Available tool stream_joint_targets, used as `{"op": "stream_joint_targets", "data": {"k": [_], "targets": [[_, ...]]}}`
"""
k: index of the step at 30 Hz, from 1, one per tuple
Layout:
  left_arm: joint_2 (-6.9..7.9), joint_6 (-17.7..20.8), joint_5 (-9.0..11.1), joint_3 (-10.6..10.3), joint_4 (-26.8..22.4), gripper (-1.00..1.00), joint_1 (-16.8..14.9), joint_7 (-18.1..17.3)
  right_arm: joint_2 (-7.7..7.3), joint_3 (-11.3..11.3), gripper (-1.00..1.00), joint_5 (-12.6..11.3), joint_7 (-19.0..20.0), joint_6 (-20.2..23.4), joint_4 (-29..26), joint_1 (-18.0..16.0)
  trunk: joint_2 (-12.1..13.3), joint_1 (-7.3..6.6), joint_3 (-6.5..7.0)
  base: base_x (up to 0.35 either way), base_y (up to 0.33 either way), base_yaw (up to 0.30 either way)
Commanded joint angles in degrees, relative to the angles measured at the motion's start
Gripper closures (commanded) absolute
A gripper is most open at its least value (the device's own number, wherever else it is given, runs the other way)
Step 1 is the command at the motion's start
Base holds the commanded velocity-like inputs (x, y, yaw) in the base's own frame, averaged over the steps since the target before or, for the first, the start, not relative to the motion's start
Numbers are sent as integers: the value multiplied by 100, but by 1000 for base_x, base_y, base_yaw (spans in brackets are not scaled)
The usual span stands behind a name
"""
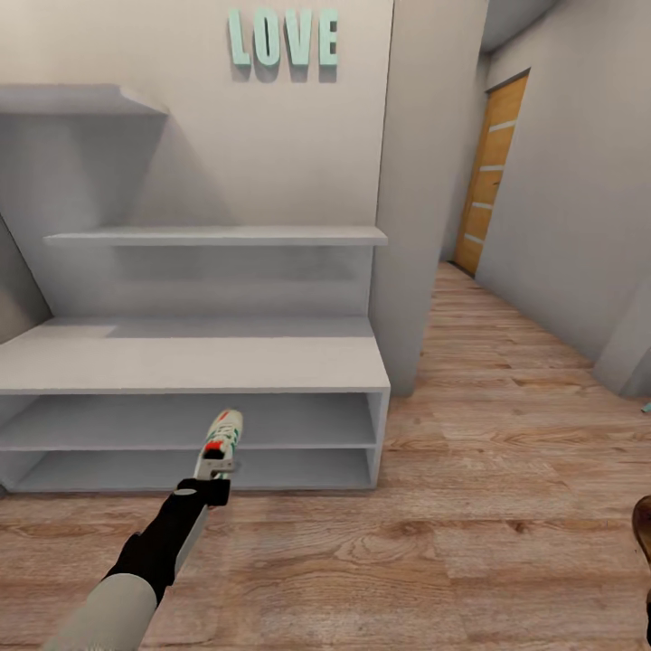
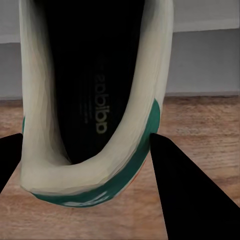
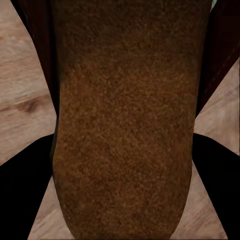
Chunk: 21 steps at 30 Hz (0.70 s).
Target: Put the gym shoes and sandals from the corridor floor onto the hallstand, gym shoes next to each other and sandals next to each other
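My left gripper (image 1: 217, 467) is shut on the heel of one gym shoe (image 1: 222, 433), white with a green stripe and red-orange tongue. It holds the shoe above the corridor floor (image 1: 434, 551), toe towards the open tiers of the hallstand (image 1: 190, 360). The left wrist view looks into the gym shoe (image 2: 95, 100), with the left gripper (image 2: 95, 175) closed on both sides of the heel. In the right wrist view the tan sole of a sandal (image 3: 122, 125) sits between the fingers of my right gripper (image 3: 120, 192), over the floor. A brown piece of that sandal (image 1: 644, 532) peeks in at the head view's right edge.
The hallstand has two open tiers, a wide top and two staggered wall shelves under mint "LOVE" letters (image 1: 282, 38). A wall corner (image 1: 407, 271) stands right of it. The corridor runs back to a wooden door (image 1: 489, 176).
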Motion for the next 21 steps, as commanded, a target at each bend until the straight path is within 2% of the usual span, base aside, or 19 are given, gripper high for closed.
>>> {"op": "stream_joint_targets", "data": {"k": [1, 7, 10, 18, 21], "targets": [[-6, 54, -69, -4, 4, 100, -20, -11, -17, 50, 100, -47, -124, -14, 9, -4, -2, -1, -5, 0, 0, 0], [-7, 88, -45, 6, -20, 100, -44, -21, 4, 53, 100, -44, -267, 3, 16, -4, -2, -1, -6, 0, 0, 0], [-52, 100, -38, 19, -16, 100, -101, -11, 9, 53, 100, -43, -280, 9, 18, -3, -123, 65, -83, 0, 0, 0], [-9, 103, -41, 20, -17, 100, -107, 0, 9, 55, 100, -43, -281, 9, 18, -2, -443, 241, -298, 0, 0, 0], [9, 103, 80, 20, -17, 100, -107, 0, 15, 60, 100, -43, -281, 9, 18, -4, -524, 285, -358, 0, 0, 0]]}}
